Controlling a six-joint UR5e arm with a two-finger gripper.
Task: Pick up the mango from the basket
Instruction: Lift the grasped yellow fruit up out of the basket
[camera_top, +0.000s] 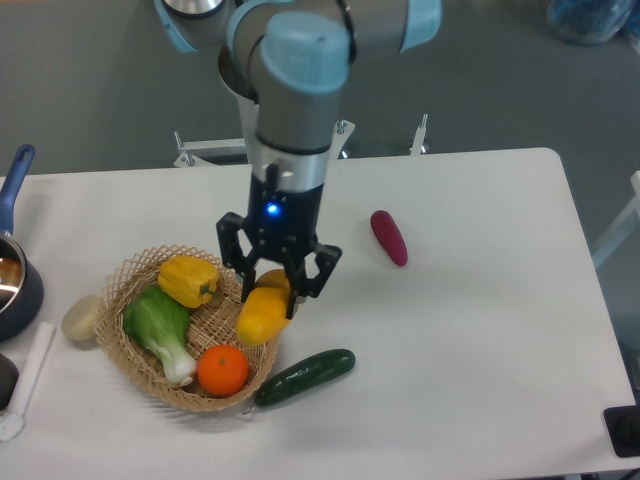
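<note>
While the mango (262, 314) hung above the basket (140, 375) right rim, your gripper (272, 297) fingers straddled its far end, closed and clamped on it.

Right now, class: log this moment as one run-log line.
gripper: closed on mango | mango: above basket, grasped | in basket: pepper, orange, bok choy
</note>
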